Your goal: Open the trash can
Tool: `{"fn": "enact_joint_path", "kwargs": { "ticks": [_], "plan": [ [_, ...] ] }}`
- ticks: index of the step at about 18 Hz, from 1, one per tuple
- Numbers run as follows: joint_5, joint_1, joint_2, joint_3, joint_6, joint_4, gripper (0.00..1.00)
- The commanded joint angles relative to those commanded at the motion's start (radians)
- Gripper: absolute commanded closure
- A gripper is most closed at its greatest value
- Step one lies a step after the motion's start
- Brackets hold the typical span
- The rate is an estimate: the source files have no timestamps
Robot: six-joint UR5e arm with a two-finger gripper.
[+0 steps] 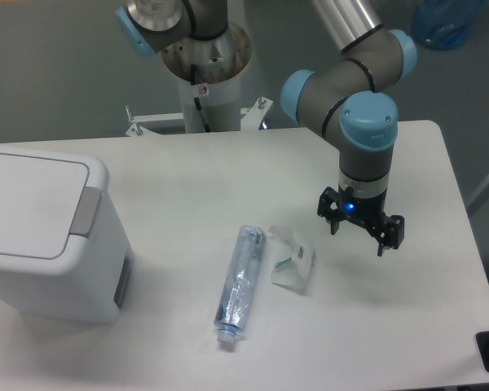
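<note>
Large white boxy plastic trash can (45,236), left counter (196,171) edge, lid shut — rigid, light, likely opened by pressing its grey tab (86,213); hand (361,228) spread wide, empty, well apart.

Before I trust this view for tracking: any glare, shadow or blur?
Fixed camera: even light, soft shadows under the gripper and beside the trash can; slight sheen on the clear bottle; plain light-blue caps on the wrist; overall a little soft, no motion blur.
</note>
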Motion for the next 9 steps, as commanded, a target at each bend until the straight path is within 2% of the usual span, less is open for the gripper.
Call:
{"fn": "enact_joint_path", "kwargs": {
  "ticks": [7, 9],
  "plan": [
    [0.002, 0.000, 0.005, 0.000, -0.008, -0.002, 0.00],
    [0.002, -0.005, 0.029, -0.005, -0.032, -0.006, 0.00]
  ]
}}
